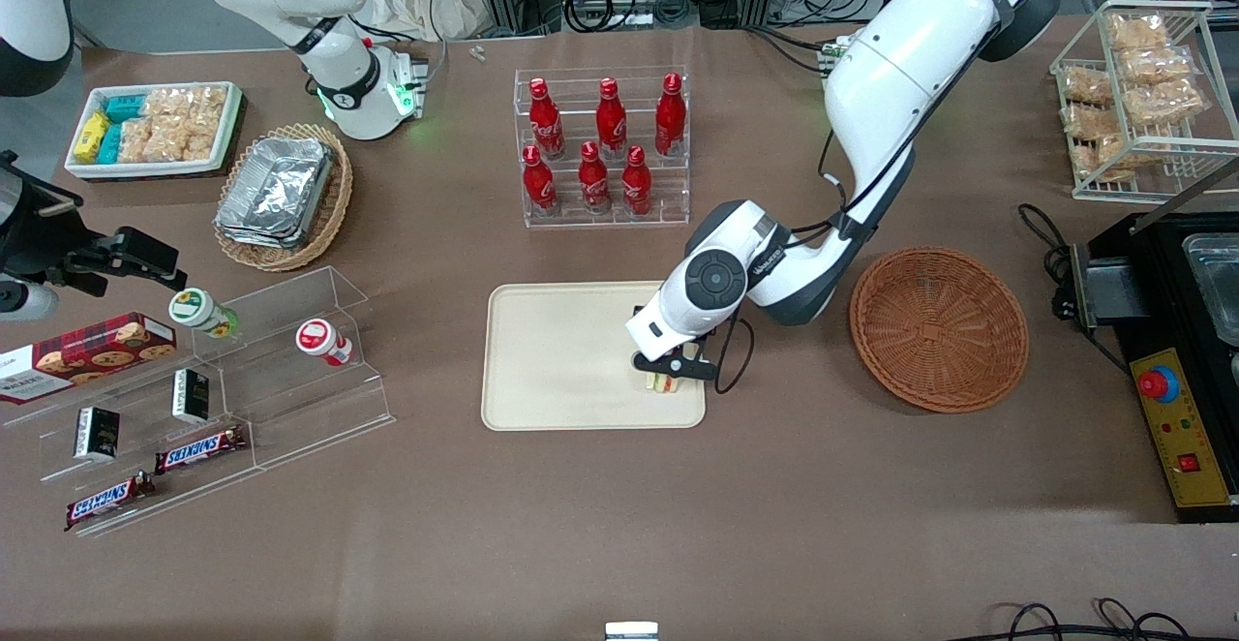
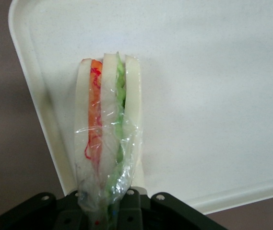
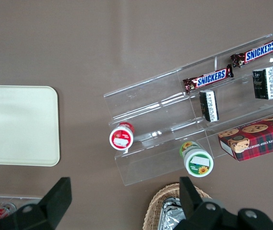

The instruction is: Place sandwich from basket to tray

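The sandwich (image 1: 663,384), a plastic-wrapped white bread wedge with orange and green filling (image 2: 108,120), stands on edge over the cream tray (image 1: 561,351), at the tray corner nearest the basket and the front camera. My left gripper (image 1: 670,370) is directly above it, shut on the sandwich's wrapped end (image 2: 108,207). I cannot tell whether the sandwich touches the tray surface (image 2: 213,96). The round reddish-brown wicker basket (image 1: 939,326) lies beside the tray toward the working arm's end and holds nothing. The tray's edge also shows in the right wrist view (image 3: 16,124).
A clear rack of red cola bottles (image 1: 602,147) stands farther from the front camera than the tray. Acrylic shelves with Snickers bars (image 1: 198,447) and a tan basket of foil trays (image 1: 281,196) lie toward the parked arm's end. A black control box (image 1: 1176,428) sits at the working arm's end.
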